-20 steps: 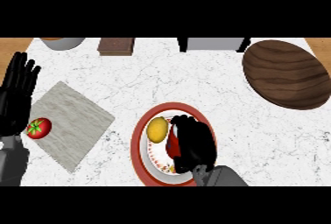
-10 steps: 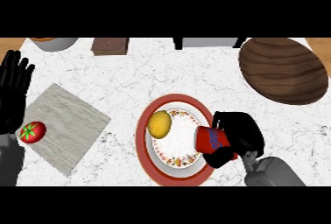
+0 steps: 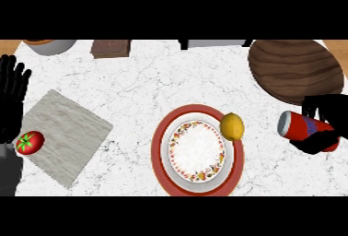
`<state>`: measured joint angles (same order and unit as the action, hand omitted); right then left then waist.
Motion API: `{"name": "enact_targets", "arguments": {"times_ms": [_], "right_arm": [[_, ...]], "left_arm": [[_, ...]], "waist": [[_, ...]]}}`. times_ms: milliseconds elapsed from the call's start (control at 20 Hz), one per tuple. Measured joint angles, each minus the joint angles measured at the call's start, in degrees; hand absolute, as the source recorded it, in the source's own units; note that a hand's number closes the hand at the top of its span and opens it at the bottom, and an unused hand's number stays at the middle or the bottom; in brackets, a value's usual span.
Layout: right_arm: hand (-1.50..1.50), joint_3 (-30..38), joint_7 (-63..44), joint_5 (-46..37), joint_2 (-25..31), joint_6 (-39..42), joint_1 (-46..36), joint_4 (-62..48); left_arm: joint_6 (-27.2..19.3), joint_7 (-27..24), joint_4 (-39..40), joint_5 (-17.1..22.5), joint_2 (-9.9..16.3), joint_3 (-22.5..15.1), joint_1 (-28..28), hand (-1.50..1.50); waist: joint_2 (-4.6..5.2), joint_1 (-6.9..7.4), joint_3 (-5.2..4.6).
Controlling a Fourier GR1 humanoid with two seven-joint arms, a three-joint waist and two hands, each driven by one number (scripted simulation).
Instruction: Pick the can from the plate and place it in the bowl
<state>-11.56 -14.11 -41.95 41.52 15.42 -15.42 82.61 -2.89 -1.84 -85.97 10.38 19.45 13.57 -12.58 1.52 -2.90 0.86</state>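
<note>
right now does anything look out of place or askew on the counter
Only the lemon: it sits on the plate's right rim, partly overhanging the counter. The can is tilted, but the right hand holds it, off the plate, below the wooden bowl.

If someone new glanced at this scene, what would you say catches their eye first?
Probably the red can, lying on its side in the right hand at the view's right, off the plate and just below the dark wooden bowl at upper right. Next comes the red-rimmed plate at centre with a yellow lemon on its right edge. The left hand rests open at the left edge, above a tomato.
</note>
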Motion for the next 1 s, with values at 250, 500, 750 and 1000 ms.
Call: {"name": "enact_targets", "arguments": {"times_ms": [250, 500, 750, 1000], "right_arm": [[1.50, 8.91, 12.46, 4.60, 8.96, -1.56, -1.84, -6.38], [1.50, 16.99, 27.19, 11.76, 15.17, -0.92, -4.07, -12.77], [1.50, 24.12, 41.99, 18.88, 20.24, 2.21, -6.53, -20.58], [1.50, 28.97, 52.89, 25.76, 24.26, 8.91, -9.23, -29.81]], "left_arm": [[0.15, -0.14, -0.21, 0.25, -0.15, 0.07, 0.23, 0.00], [0.40, -0.14, -0.38, 0.32, -0.14, -0.10, 0.20, 0.00], [0.94, -0.04, -0.52, 0.48, -0.30, -0.62, 0.00, 0.00], [1.36, 0.14, -0.60, 0.31, -0.58, -1.64, -1.03, 0.00]], "waist": [[0.02, 0.44, 0.15], [-0.23, 1.03, 0.19], [-0.23, 2.27, 0.08], [-0.03, 3.95, -0.12]]}}
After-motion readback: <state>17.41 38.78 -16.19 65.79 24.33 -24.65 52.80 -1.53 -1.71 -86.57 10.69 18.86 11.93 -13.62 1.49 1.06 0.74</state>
